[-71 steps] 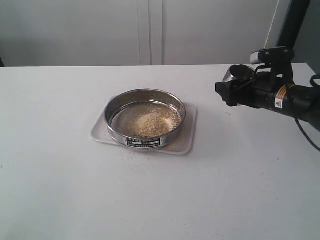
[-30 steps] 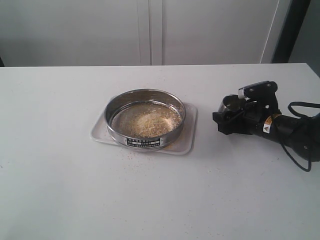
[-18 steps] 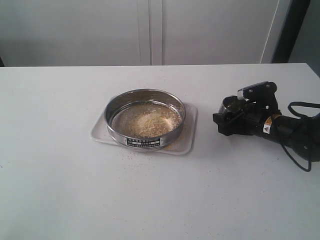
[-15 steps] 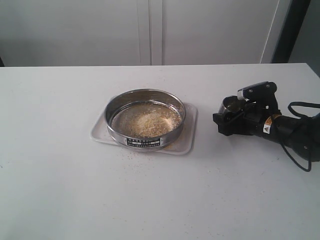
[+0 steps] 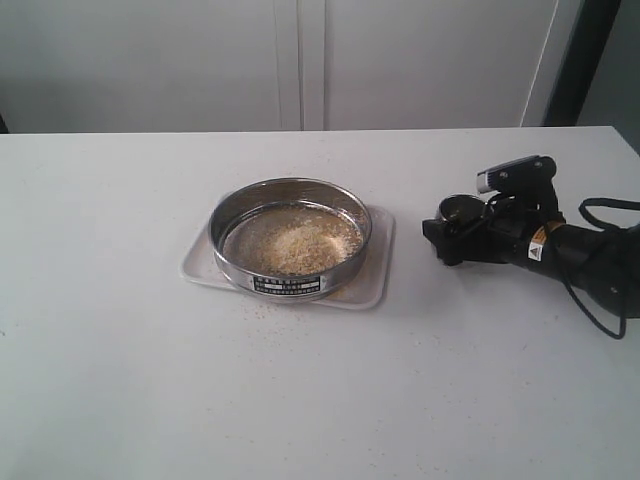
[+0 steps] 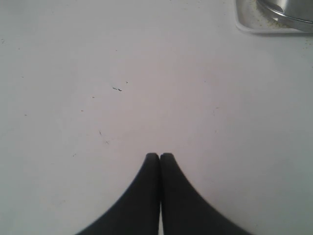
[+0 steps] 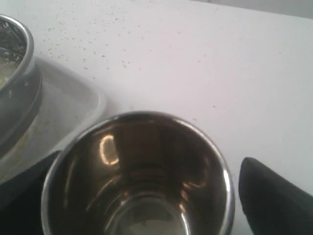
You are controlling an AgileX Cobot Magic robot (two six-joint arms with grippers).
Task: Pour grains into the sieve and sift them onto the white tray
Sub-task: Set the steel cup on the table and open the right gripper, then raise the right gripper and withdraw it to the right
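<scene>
Exterior: right arm (image 5: 590,255) low near the right edge of the table (image 5: 300,400), right gripper (image 5: 452,226) flanking an upright steel cup (image 5: 460,207), round mesh sieve (image 5: 230,265) with grains (image 5: 295,240) on the white tray (image 5: 372,280) mid-table; left wrist: left gripper (image 6: 160,156) tips together; right wrist: fingers (image 7: 274,200) apart, one clear of the steel cup.

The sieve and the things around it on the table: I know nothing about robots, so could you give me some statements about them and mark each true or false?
1. The sieve sits on the white tray. True.
2. The sieve is empty. False: grains lie on its mesh.
3. The steel cup lies tipped over. False: it stands upright on the table, beside the tray.
4. The left gripper is shut and holds nothing. True.
5. The right gripper grasps the sieve. False: its open fingers flank the steel cup.
</scene>
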